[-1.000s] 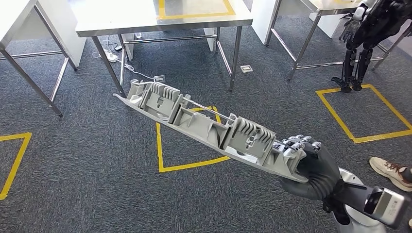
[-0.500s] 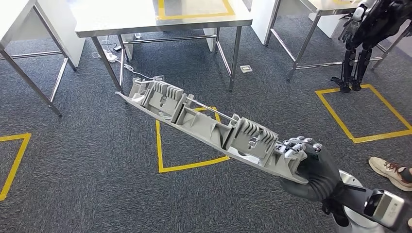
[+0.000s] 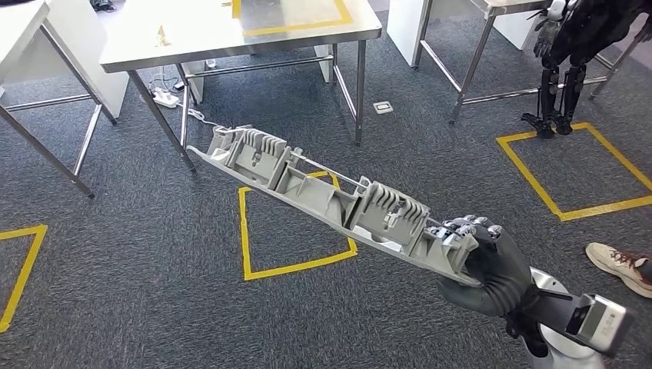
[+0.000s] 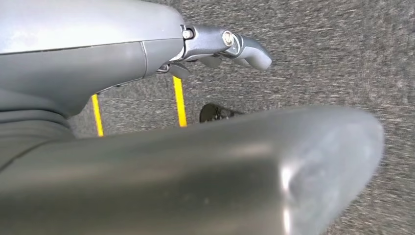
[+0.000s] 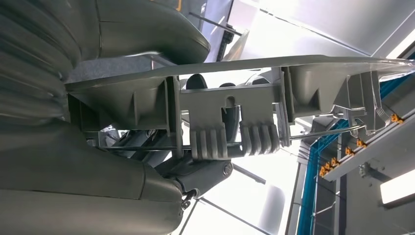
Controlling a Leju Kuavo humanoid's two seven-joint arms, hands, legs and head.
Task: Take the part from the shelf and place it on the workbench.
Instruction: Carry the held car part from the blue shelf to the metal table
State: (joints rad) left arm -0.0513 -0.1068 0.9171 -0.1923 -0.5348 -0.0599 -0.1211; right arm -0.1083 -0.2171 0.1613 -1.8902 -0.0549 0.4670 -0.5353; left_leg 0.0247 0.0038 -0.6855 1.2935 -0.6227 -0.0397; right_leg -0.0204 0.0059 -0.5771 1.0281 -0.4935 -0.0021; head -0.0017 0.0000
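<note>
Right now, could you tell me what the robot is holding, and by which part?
The right hand grips the long grey part at its near end; the rest juts out above the floor.

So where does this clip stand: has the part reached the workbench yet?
Not yet. Done: the part is off the shelf, gripped at one end by the right hand, fingers wrapped over its edge. In hand: it hangs in the air above the carpet. Left: carrying it to the steel workbench ahead and setting it down.

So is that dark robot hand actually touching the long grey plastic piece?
Touching. In the head view the right hand is wrapped around one end of the long grey part, carrying it above the carpet.
</note>
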